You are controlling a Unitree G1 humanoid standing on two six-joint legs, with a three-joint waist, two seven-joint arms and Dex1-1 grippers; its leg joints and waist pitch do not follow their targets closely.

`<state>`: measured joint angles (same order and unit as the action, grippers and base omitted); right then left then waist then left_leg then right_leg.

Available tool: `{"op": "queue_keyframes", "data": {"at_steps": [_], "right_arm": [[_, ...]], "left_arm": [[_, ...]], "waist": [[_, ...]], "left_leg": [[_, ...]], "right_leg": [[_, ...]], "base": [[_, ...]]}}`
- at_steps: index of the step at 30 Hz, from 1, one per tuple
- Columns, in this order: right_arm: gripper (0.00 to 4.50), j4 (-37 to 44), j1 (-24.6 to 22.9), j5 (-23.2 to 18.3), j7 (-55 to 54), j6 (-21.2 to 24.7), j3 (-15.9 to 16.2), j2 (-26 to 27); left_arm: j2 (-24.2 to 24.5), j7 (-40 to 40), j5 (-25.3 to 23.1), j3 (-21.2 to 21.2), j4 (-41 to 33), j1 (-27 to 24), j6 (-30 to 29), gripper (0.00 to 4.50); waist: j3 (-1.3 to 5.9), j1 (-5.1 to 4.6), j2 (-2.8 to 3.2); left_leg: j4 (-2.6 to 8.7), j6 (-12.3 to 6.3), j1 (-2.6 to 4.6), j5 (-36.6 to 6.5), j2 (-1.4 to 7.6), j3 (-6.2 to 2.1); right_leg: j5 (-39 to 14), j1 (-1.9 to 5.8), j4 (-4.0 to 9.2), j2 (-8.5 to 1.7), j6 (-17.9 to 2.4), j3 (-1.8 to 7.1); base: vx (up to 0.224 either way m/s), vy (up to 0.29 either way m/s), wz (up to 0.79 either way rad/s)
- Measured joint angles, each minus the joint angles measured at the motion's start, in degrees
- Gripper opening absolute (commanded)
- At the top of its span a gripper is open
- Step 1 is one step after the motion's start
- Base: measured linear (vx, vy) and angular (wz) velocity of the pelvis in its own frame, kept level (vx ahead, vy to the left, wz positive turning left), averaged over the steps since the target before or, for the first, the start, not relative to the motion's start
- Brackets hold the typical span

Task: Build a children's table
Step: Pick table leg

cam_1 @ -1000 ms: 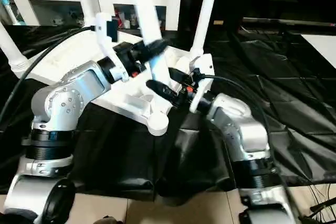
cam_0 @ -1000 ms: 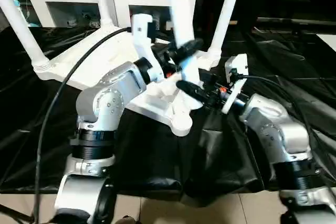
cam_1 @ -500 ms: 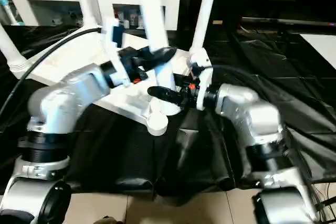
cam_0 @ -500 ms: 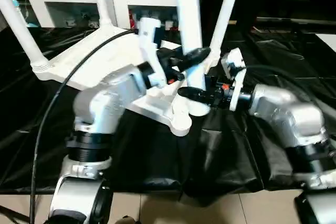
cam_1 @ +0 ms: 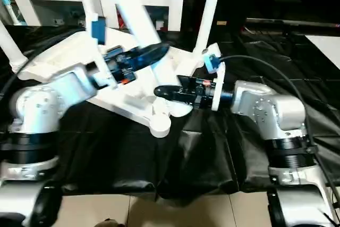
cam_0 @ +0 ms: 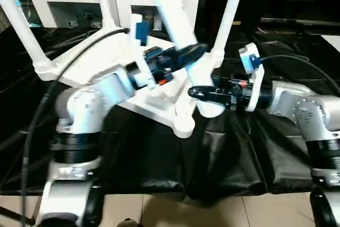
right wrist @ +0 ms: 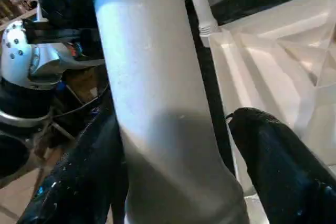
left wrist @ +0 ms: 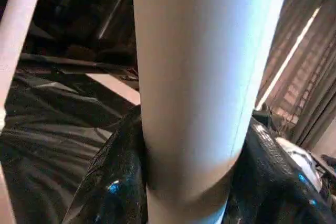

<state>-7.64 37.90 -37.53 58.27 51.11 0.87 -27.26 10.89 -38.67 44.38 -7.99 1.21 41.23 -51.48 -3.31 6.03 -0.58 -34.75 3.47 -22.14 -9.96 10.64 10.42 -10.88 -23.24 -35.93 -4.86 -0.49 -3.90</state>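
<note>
Black cloth (cam_0: pixel 159 158) bears one tabletop (cam_0: pixel 90 67), four legs (cam_0: pixel 175 14).

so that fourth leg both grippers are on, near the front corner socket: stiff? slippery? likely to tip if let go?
Probably stiff: the fourth leg is a straight white tube showing no bend between the left gripper and right gripper. Likely slippery: its surface looks smooth in the wrist views. Apt to tip: it leans, unlike the seated legs on the tabletop.
</note>
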Motion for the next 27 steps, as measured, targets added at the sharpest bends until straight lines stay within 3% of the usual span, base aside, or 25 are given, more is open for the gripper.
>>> {"op": "queue_keyframes", "data": {"at_steps": [7,19,27], "right_arm": [[3.43,0.8,-0.2,3.3,0.6,-2.5,2.8,-1.2],[2.24,3.1,-2.0,5.4,1.3,-5.2,6.8,-1.0],[1.91,3.5,-2.4,5.9,1.6,-6.4,8.1,-1.0]], "left_arm": [[2.2,-1.3,-2.8,3.5,0.0,-0.1,1.4,1.9],[5.4,-6.2,-4.2,6.8,0.1,-0.8,2.0,1.9],[5.8,-7.0,-4.2,7.2,-0.3,-1.5,1.9,1.9]], "waist": [[-0.01,0.48,-0.02],[-0.01,0.36,-0.01],[-0.01,0.48,-0.01]], "left_leg": [[-0.01,0.03,0.01,0.0,0.0,0.0],[-0.01,0.08,0.06,0.0,0.01,0.0],[-0.03,0.08,0.05,0.0,0.01,-0.01]], "right_leg": [[0.0,0.0,-0.03,0.0,0.0,0.0],[0.0,0.0,-0.09,0.0,0.0,0.0],[0.0,0.0,-0.12,0.0,0.0,0.01]], "base": [[0.0,0.0,0.0],[0.0,0.0,0.0],[0.0,0.0,0.0]]}}
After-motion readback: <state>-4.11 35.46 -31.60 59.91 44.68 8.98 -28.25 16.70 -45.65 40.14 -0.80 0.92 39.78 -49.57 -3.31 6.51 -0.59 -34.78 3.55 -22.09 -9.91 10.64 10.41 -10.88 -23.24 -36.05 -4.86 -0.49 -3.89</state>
